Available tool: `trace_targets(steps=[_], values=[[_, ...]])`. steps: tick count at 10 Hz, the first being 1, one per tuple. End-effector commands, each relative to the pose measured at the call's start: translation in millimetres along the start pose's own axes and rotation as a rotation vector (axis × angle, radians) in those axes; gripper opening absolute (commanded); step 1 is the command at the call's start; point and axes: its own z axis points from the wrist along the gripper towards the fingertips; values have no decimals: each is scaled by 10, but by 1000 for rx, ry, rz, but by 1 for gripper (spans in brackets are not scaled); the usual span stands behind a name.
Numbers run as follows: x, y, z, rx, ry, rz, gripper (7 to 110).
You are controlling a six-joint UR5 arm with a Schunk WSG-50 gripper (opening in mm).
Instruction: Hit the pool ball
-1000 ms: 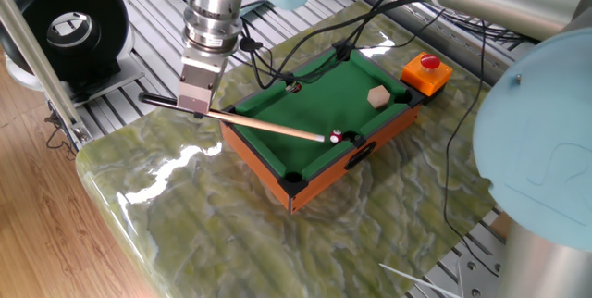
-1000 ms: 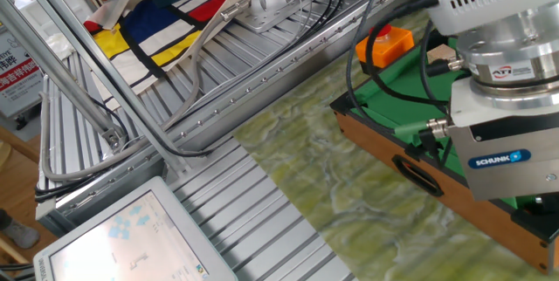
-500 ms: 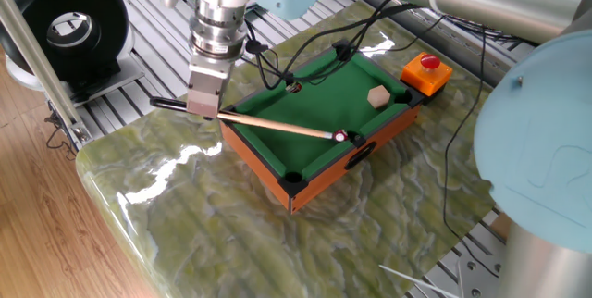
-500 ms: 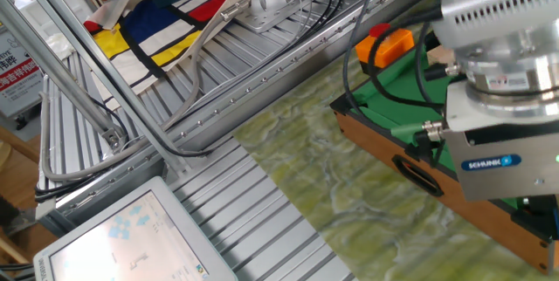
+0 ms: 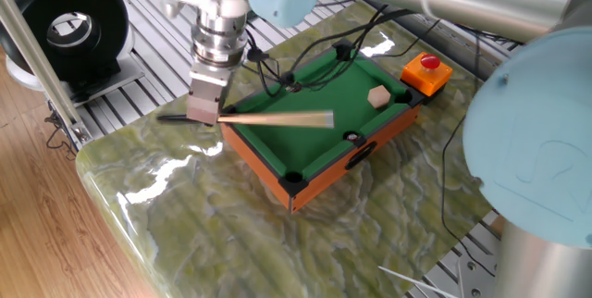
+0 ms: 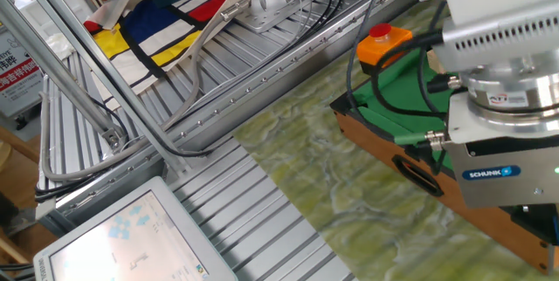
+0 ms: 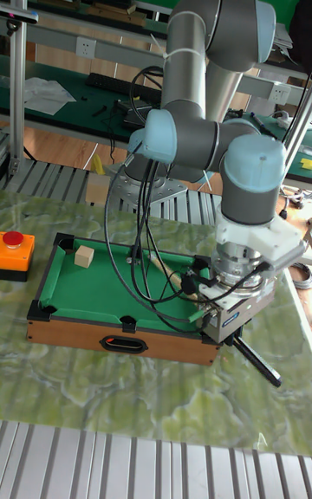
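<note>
The gripper [image 5: 203, 118] hangs over the near left end of the small pool table [image 5: 298, 180], just outside its orange wooden wall, and its fingers are clamped on the cue [image 5: 277, 120]. The cue lies almost level and reaches right across the green felt; its pale shaft looks smeared, and the tip ends short of the pocket [image 5: 351, 136] in the middle of the near rail, while the dark butt sticks out to the left of the gripper. In the tall fixed view the gripper [image 7: 227, 332] sits at the right end of the table, with the black butt of the cue [image 7: 260, 366] slanting down over the green marbled tabletop [image 7: 130, 404]. The pool ball shows in the dark mouth of the middle pocket, just beyond the cue tip. A tan cube [image 5: 376, 97] rests on the felt near the far right corner, well apart from the cue tip. Just beyond that end stands an orange box with a red button [image 5: 428, 62], close beside the table's wall.
</note>
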Motion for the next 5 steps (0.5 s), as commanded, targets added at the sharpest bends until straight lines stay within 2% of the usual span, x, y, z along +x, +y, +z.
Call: trace_targets(steps=[1,2,3,4,5], values=[[-20,176,-134,-1,46,69,7],[-171,278,-214,17,58,106,7],[-329,324,-263,-17,26,89,7],[-383,367,-329,-44,11,92,7],[-403,391,-448,-47,21,98,7]])
